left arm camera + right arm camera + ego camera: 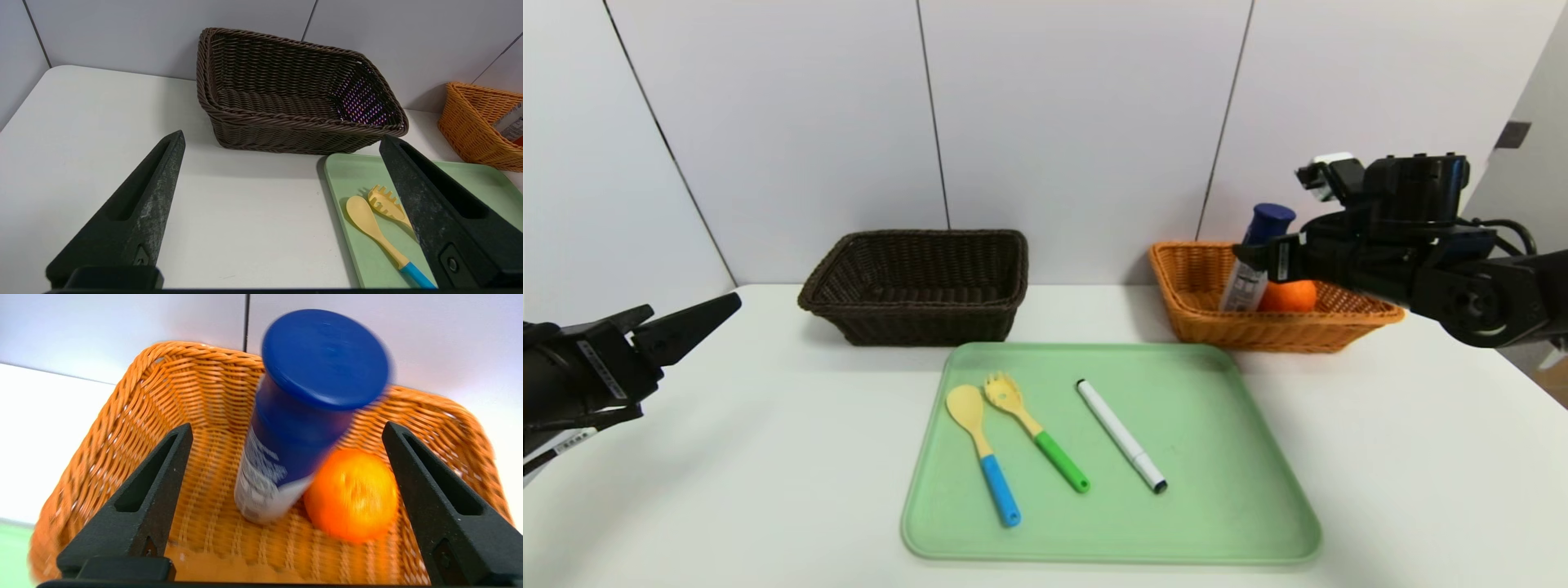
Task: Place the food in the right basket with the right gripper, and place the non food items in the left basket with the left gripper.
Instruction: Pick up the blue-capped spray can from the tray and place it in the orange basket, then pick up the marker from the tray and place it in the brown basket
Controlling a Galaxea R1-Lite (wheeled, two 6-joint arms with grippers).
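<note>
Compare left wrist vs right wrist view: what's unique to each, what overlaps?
Left wrist only: the dark brown basket, empty, plus the yellow spoon and fork, framed by the open left hand.

Right wrist only: the blue cap of the bottle leaning beside the orange, between the open right hand fingers.

Both: the orange-tan basket with the bottle and orange, the green tray and white table.

— What else do I have in front of me?
— A green tray [1241,490] lying flat on the white surface [768,490], and grey wall panels [1078,122] with dark seams behind it.
</note>
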